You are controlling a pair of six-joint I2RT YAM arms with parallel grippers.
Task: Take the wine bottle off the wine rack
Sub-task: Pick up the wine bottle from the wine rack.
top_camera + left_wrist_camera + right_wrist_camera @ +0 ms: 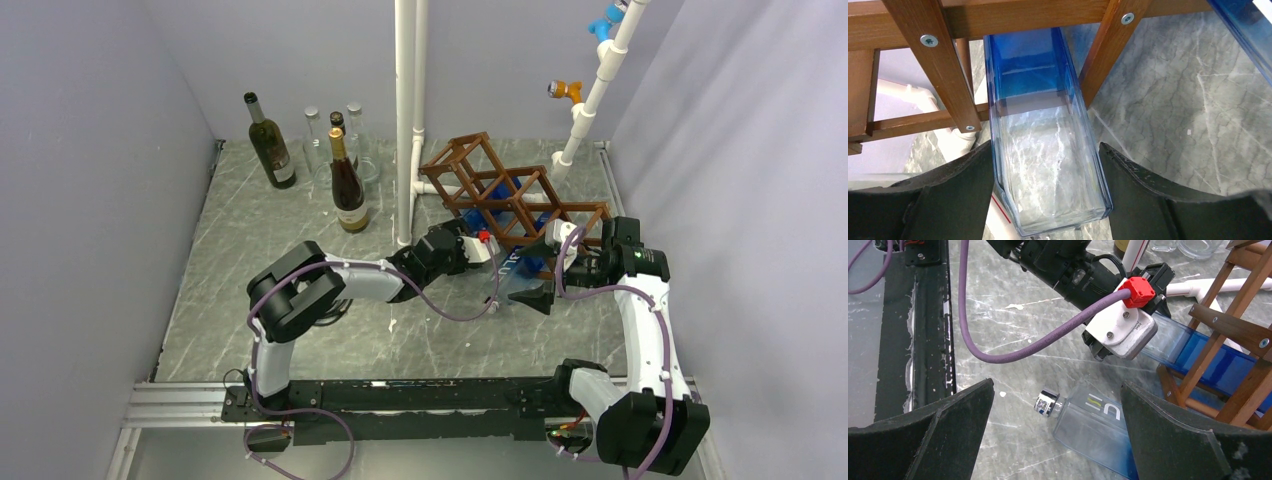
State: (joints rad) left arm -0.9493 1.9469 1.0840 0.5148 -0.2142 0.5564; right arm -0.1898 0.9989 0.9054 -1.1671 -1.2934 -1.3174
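Marble table point(250, 300), wine rack point(500, 190), wine bottle point(1043, 100) within left tool point(1045, 165)

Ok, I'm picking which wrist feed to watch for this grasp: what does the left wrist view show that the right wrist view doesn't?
Only the left wrist view: the left gripper straddling the blue-tinted square bottle that juts from the wine rack, fingers close at both sides; contact is unclear. Only the right wrist view: the open right gripper above a second, silver-capped bottle, plus the left arm's purple cable and red connector. Both: the rack's wooden bars, that blue bottle and the marbled tabletop.
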